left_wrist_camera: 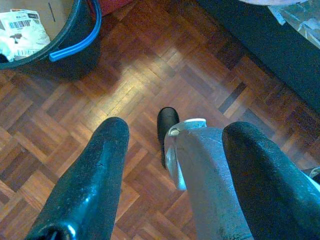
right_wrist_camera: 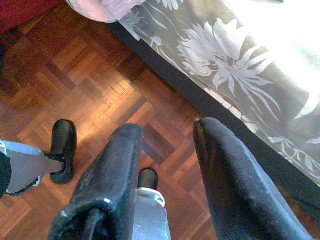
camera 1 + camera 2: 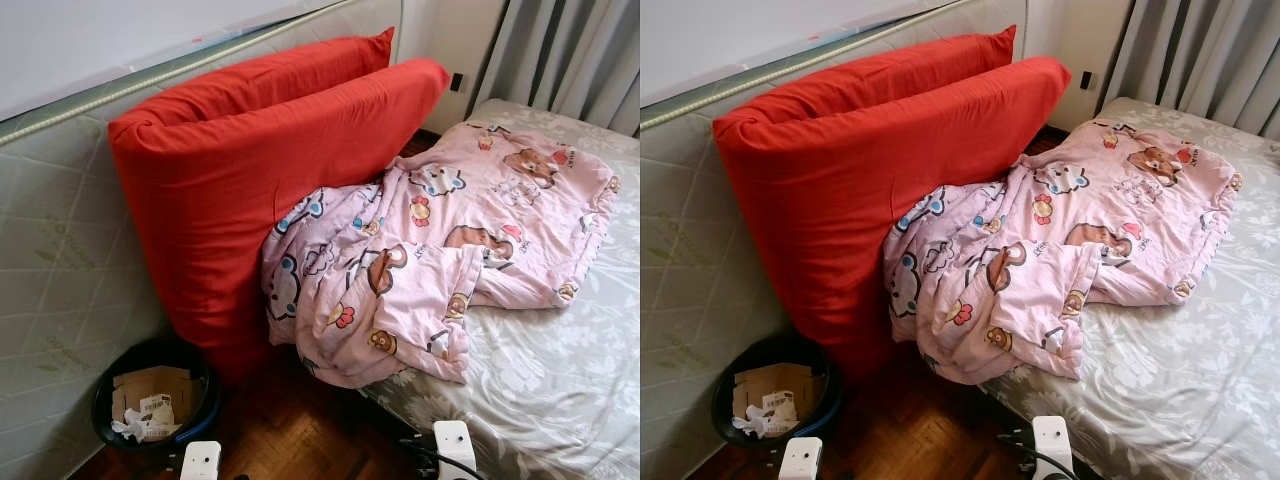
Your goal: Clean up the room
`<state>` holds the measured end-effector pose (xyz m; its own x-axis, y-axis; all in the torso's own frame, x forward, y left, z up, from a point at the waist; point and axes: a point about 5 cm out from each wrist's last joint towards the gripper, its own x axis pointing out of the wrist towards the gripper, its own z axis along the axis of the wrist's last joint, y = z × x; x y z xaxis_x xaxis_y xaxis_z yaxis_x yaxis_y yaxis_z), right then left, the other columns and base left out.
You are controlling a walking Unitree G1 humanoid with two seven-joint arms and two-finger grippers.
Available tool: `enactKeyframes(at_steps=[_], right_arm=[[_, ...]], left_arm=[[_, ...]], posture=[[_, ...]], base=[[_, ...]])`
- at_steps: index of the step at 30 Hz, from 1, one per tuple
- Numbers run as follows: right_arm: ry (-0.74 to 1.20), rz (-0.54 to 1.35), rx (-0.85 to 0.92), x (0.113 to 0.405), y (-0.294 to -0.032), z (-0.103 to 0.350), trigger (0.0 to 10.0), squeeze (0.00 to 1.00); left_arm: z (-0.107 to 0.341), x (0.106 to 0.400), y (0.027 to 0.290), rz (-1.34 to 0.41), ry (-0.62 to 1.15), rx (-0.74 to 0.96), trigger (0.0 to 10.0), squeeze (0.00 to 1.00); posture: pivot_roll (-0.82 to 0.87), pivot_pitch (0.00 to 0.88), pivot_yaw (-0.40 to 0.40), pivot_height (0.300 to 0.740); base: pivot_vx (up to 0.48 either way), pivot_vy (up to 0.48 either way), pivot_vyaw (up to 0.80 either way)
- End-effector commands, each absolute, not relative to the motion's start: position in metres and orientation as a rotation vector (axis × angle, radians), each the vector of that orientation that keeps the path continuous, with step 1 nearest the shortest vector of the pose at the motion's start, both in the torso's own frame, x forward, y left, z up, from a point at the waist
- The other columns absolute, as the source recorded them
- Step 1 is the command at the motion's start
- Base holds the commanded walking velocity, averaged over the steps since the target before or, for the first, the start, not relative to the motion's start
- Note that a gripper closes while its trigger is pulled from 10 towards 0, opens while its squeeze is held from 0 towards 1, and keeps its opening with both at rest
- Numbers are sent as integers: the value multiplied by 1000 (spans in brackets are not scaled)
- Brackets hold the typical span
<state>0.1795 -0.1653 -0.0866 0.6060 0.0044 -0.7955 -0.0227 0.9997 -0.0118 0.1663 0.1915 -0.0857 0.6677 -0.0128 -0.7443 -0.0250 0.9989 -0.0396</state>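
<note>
A crumpled pink blanket [image 3: 430, 250] with cartoon bears lies across the bed's near corner and spills over its edge. One big red folded mattress stands leaning against an upright mattress [image 3: 60, 260], and the blanket rests against the red one. A black bin [image 3: 150, 400] holding cardboard and crumpled paper sits on the floor below the red mattress. My left gripper [image 1: 175, 130] hangs open over the parquet beside the bin [image 1: 75, 45]. My right gripper [image 2: 169, 129] hangs open next to the bed's edge [image 2: 210, 100], with nothing between its fingers.
The bed [image 3: 560, 370] has a grey floral sheet and fills the right side. Grey curtains [image 3: 570, 50] hang behind it. A narrow strip of parquet floor [image 3: 290, 430] runs between bin and bed. My black feet [image 2: 64, 145] stand on it.
</note>
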Motion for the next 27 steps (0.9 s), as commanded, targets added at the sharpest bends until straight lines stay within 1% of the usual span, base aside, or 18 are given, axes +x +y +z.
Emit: enactKeyframes(at_steps=[1, 6, 11, 17, 27], right_arm=[[910, 15, -13, 182, -164, -85, 10000, 0], [916, 17, -12, 181, -165, -86, 10000, 0], [941, 8, -7, 172, -173, -89, 10000, 0], [954, 7, -3, 167, -172, -92, 10000, 0], [944, 16, 1, 172, -166, -90, 10000, 0]], left_arm=[[-88, 161, 193, 13, 864, -49, 10000, 0], [-88, 161, 194, 12, 865, -48, 10000, 0], [-88, 161, 194, 10, 864, -45, 10000, 0], [-88, 161, 194, 11, 864, -43, 10000, 0], [-88, 161, 194, 6, 863, -42, 10000, 0]], posture=[[124, 61, 10, 740], [123, 59, 11, 740], [124, 57, 12, 740], [124, 58, 12, 740], [123, 61, 11, 740]], base=[[0, 0, 0], [0, 0, 0], [0, 0, 0], [0, 0, 0], [251, 0, 0]])
